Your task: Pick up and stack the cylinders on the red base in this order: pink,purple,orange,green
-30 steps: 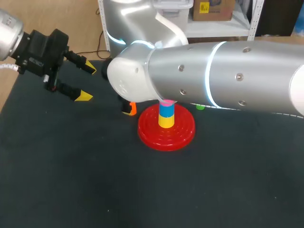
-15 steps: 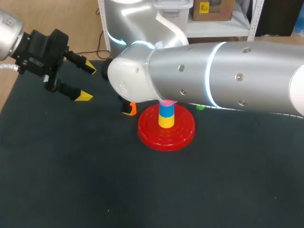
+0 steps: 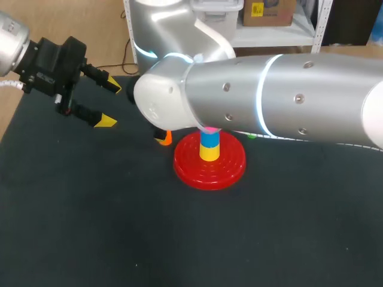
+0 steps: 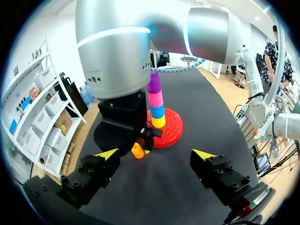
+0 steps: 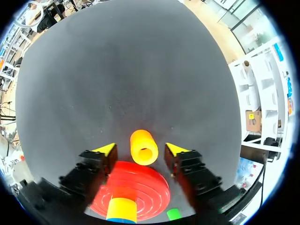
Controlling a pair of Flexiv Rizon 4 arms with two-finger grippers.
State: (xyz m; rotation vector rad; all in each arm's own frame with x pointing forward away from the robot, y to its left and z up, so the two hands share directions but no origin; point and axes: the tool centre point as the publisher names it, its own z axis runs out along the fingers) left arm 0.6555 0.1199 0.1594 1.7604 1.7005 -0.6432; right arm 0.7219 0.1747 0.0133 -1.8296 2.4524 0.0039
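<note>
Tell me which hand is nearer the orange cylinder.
Right. The right hand has the orange cylinder between its open fingers, just beside the red base. The left hand hangs open well off to the side, clear of both.

I have the base [image 3: 230, 168] near the middle of the surface [image 3: 90, 227], with a stack of cylinders [image 3: 209, 148] standing upright on its centre. Just left of the base's rim a loose cylinder [image 3: 166, 138] stands on its end, between the spread fingers of my right pincer [image 5: 140, 149], with a gap on either side. My right arm [image 3: 269, 95] comes in from the right and passes over the base. Behind the base, to its right, a small cylinder [image 3: 252, 136] sits on the surface, partly hidden under that arm. My left pincer [image 3: 110, 104] hangs over the far left of the surface, well apart from the base.
</note>
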